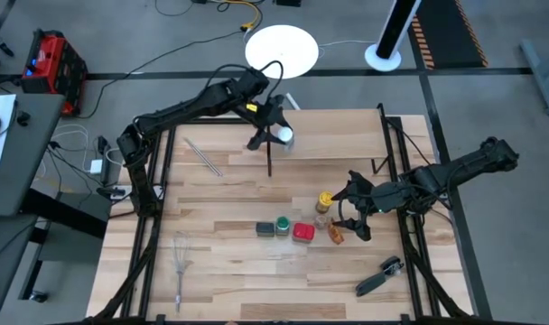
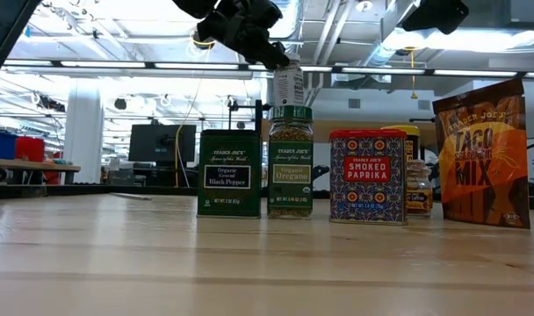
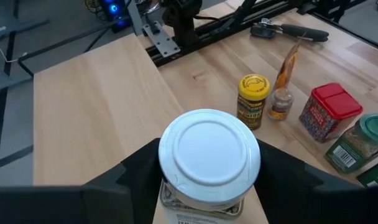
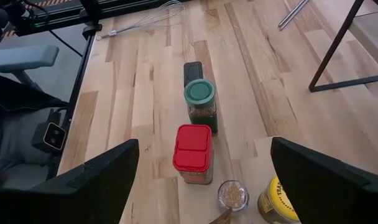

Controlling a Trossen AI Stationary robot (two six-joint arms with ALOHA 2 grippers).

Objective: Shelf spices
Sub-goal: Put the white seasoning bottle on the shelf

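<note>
A grey concrete floor (image 1: 491, 99) surrounds the wood-plank table (image 1: 247, 271), crossed by loose cables (image 1: 180, 50). A round white disc (image 1: 281, 50) lies on the floor beyond the table's far edge, near a white stand base (image 1: 383, 57) and a strip of orange-and-black hazard tape (image 1: 423, 32). A red case (image 1: 51, 56) sits beside a grey desk (image 1: 13, 153). Across the room, rows of ceiling strip lights (image 2: 109, 63) shine over a white column (image 2: 82, 132) and a dark monitor (image 2: 162, 143).
</note>
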